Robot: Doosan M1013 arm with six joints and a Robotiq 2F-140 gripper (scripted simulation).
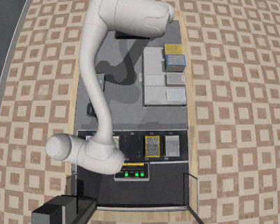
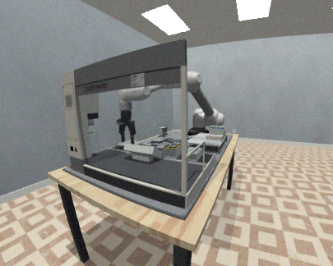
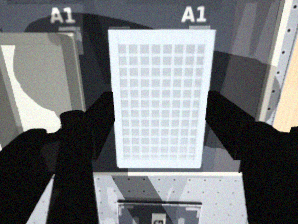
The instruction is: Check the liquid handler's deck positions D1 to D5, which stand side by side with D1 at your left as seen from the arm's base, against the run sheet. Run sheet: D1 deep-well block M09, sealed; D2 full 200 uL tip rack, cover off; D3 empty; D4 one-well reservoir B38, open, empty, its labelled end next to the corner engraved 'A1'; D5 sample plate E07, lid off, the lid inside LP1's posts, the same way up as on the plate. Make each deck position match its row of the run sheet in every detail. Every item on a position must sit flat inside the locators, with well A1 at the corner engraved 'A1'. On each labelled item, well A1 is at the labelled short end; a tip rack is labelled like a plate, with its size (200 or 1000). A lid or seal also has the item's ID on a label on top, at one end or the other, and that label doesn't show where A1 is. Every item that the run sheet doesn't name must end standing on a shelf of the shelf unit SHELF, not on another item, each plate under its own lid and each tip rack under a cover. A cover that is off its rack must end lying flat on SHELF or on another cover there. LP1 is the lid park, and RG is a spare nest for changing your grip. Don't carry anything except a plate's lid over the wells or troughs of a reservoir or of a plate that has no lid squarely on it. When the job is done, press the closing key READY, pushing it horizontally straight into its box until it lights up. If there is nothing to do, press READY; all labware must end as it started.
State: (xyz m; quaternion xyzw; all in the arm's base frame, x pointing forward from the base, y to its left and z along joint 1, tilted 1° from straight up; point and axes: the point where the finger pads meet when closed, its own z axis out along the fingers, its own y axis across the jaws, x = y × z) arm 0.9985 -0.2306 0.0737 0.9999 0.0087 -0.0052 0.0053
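In the wrist view my gripper [image 3: 159, 105] is shut on a white multi-well plate [image 3: 160, 97], with a finger on each long side. The plate hangs just above a dark deck position at the end of the row, its far short end by an engraved 'A1' [image 3: 194, 15]. I see no label on its top. The neighbouring position holds a pale open reservoir [image 3: 37, 85] under its own 'A1' mark [image 3: 63, 16]. In the top view the arm [image 1: 94, 104] hides this end of the deck. The exterior view shows the gripper [image 2: 127, 130] inside the handler frame, above the deck.
On the deck row are a yellow-framed tip rack [image 1: 152, 146], a grey sealed block [image 1: 172, 145] and an empty dark position [image 1: 133, 146]. The shelf unit [image 1: 154, 77] holds a yellow rack [image 1: 173, 48], a blue-rimmed rack [image 1: 175, 61], a grey item [image 1: 175, 79] and a white plate [image 1: 176, 95]. A box with green lights [image 1: 132, 171] stands in front of the deck.
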